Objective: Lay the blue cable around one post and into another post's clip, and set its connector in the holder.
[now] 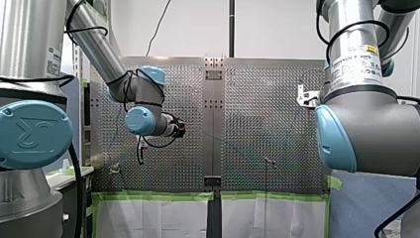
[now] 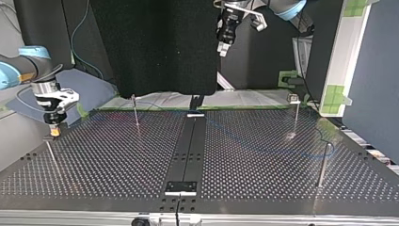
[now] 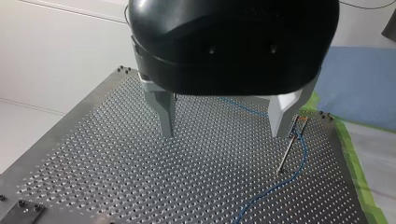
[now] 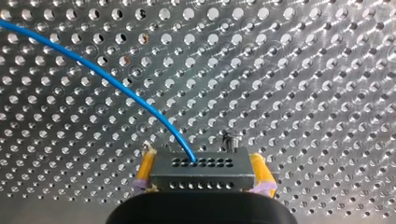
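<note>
In the right wrist view my right gripper (image 4: 203,171) is shut on a grey connector block (image 4: 201,163), with a yellow pad on each side. The blue cable (image 4: 116,84) leaves the block and arcs over the perforated plate. In the top view that gripper (image 2: 53,132) hangs just above a thin post (image 2: 51,153) at the plate's left edge. My left gripper (image 3: 224,129) is open and holds nothing, well above the plate, high in the top view (image 2: 222,47). Beside its finger stands a post with a clip (image 3: 290,145), and the cable (image 3: 280,184) curves around that post's foot.
More thin posts stand on the plate (image 2: 135,113) (image 2: 296,115) (image 2: 323,162). A dark rail (image 2: 188,150) runs down the middle, with a pale bracket at each end (image 2: 181,187) (image 2: 195,114). Green tape (image 1: 158,196) lines one plate edge.
</note>
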